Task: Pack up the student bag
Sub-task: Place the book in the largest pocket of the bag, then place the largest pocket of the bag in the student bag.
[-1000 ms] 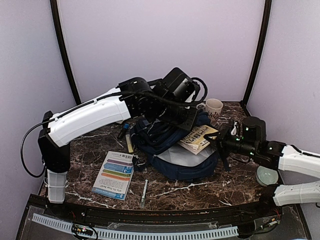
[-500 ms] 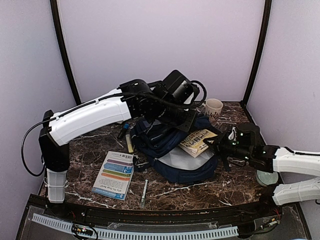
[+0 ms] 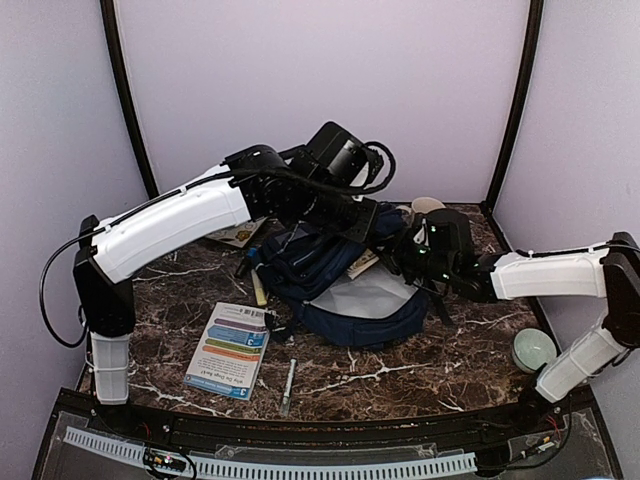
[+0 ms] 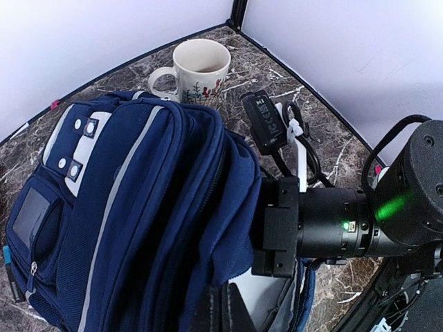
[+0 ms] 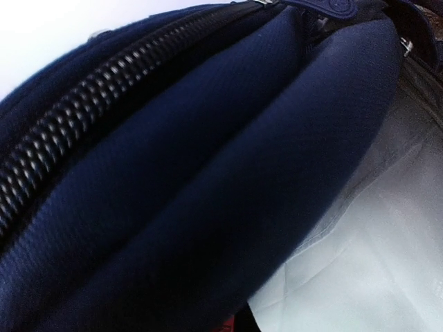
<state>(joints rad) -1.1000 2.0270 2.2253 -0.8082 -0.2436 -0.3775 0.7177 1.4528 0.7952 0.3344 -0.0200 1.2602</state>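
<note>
Between lilac walls, marbled tabletop bears student bag.

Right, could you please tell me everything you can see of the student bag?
The student bag is a large navy fabric backpack with a pale stripe, white dotted patches, a front pocket and a chunky black zipper. It lies on the marble table, main compartment gaping, pale lining showing. The left gripper seems to pinch the raised flap; the right gripper reaches into the opening. A mug stands just behind it.
</note>
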